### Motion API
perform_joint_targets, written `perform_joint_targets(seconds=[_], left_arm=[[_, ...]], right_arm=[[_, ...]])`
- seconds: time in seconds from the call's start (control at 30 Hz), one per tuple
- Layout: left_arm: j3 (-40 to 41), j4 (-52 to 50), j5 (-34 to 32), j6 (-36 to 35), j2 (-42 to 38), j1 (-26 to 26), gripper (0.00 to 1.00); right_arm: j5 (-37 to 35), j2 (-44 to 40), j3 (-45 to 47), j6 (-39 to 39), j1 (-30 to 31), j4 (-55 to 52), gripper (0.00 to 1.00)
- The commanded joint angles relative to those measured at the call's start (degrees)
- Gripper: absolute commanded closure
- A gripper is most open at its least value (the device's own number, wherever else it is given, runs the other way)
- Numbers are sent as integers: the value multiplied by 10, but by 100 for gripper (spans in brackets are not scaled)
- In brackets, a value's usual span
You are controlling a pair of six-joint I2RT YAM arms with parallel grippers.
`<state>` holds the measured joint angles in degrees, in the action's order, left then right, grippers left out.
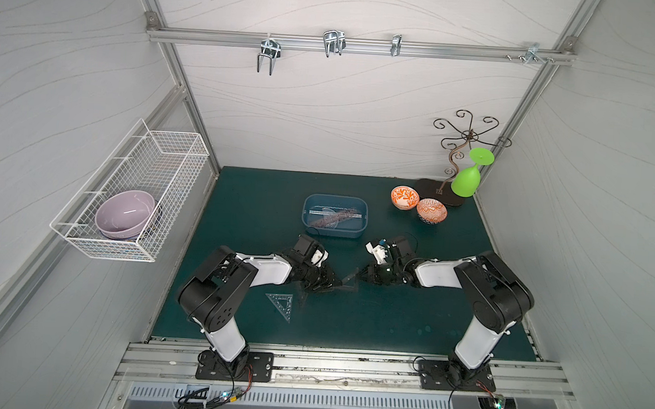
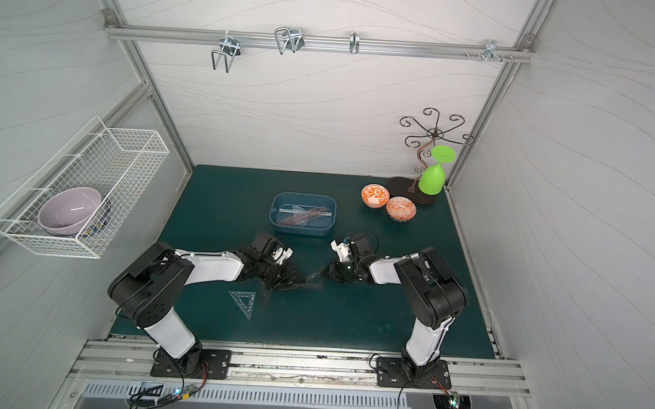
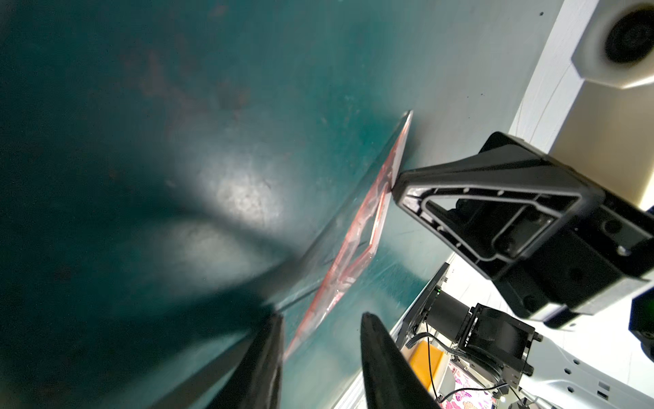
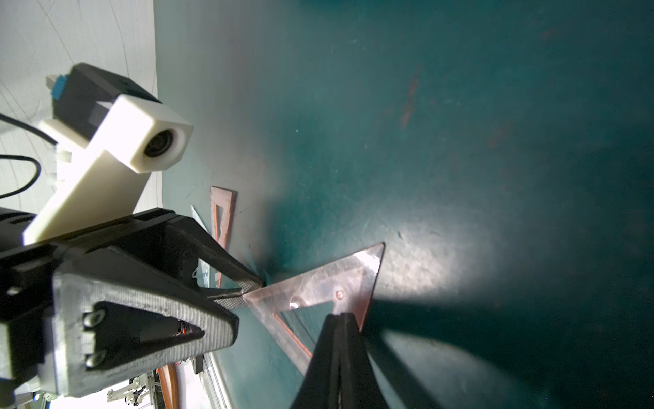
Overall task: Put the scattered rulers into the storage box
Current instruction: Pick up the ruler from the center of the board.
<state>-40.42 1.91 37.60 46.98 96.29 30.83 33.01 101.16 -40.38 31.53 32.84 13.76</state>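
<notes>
top views: the right gripper is clamping a clear red-edged triangle and holding it tilted above the mat, between the two arms. the left gripper is meeting its other end. the box is sitting behind them with several rulers already inside, and a blue triangle is lying flat near the left arm. the step in hand is probably a handover or regrasp.

left wrist: the left fingers are standing apart, released, with the triangle's corner beside one of them — a gap the top views are not resolving.

right wrist: the right jaws are pressing shut on the triangle's rim and the left tips are straddling its corner, though contact cannot be told. only here is a second clear red-edged triangle showing plainly.

next: one gripper taking sole hold, then carrying the triangle over the box — releasing low.
</notes>
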Motion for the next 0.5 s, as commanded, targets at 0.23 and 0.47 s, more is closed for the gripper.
perform_joint_targets(seconds=[0.23, 0.47], left_arm=[[-34, 38, 2, 2, 36, 12, 65], [-45, 46, 5, 5, 55, 16, 68]], right_arm=[[-1, 21, 14, 0, -3, -11, 93], [4, 24, 15, 3, -4, -5, 93]])
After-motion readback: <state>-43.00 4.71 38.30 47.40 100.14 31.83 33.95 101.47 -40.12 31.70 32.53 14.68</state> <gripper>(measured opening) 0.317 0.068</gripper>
